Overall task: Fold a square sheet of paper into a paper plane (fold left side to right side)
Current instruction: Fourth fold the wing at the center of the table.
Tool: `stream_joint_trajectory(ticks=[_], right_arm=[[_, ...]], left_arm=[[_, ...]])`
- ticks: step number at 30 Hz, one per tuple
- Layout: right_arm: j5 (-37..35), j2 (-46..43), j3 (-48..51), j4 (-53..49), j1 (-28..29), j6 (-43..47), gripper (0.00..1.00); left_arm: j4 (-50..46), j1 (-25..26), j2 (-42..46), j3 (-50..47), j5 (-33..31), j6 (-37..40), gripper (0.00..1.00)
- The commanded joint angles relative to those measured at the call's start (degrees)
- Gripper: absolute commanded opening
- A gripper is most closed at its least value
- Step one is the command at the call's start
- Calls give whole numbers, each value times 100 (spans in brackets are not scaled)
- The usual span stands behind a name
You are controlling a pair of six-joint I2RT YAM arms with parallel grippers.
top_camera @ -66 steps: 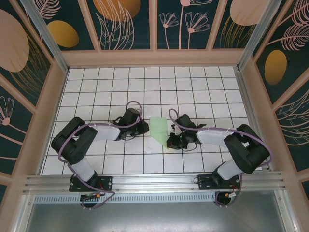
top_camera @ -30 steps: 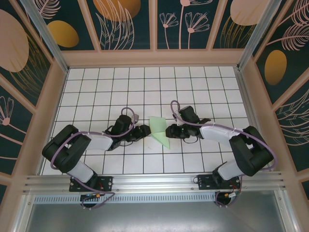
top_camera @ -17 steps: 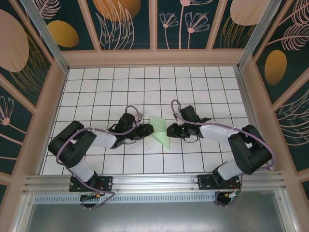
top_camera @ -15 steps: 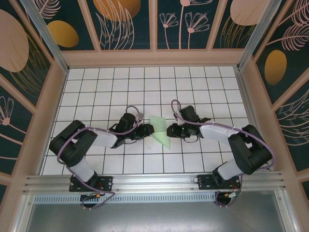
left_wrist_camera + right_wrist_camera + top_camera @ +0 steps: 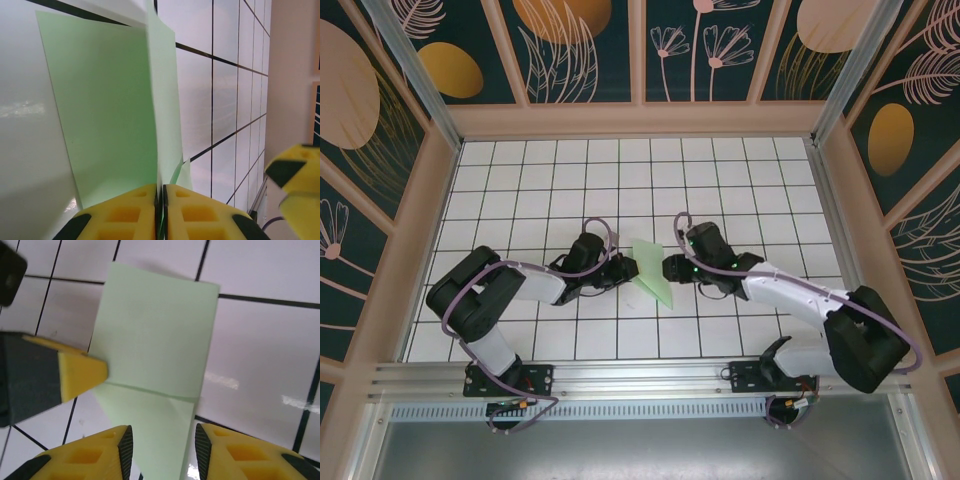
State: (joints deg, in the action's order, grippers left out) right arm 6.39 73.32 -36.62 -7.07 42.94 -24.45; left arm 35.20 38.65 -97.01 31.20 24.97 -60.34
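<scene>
- Between the two arms at mid-table, the left gripper (image 5: 160,192) is clenched on a raised edge of the sheet of paper (image 5: 105,100), its yellow fingers pressed flat together.
- Facing it, the right gripper (image 5: 164,440) has its jaws apart, released, with the sheet's creased near end lying between them.
- The sheet's far edge lies straight on the tiled table (image 5: 520,180), whose white squares stretch out on every side.

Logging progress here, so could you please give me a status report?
Left gripper shut on paper edge. Right gripper open over it. Paper creased, flap raised.
</scene>
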Motion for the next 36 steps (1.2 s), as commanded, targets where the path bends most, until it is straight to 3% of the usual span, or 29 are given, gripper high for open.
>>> stream_joint_trajectory(ticks=[1,11,19,32,36], right_arm=[[-653,60,257,130,467,-71,42],[-1899,1134,-97,83,1541,-218,46],[-2404,1553,-421,-184,1840,-236,45],[-2570,425,-63,-199,1929,-139,56],[-2573,506,-39,-95,2003,-130,56]], left_arm=[[128,27,126,90,-58,-57,13],[31,22,224,108,-62,-78,11],[-92,20,322,123,-96,-50,11],[136,27,394,49,-349,-362,7],[217,24,393,26,-333,-435,7]])
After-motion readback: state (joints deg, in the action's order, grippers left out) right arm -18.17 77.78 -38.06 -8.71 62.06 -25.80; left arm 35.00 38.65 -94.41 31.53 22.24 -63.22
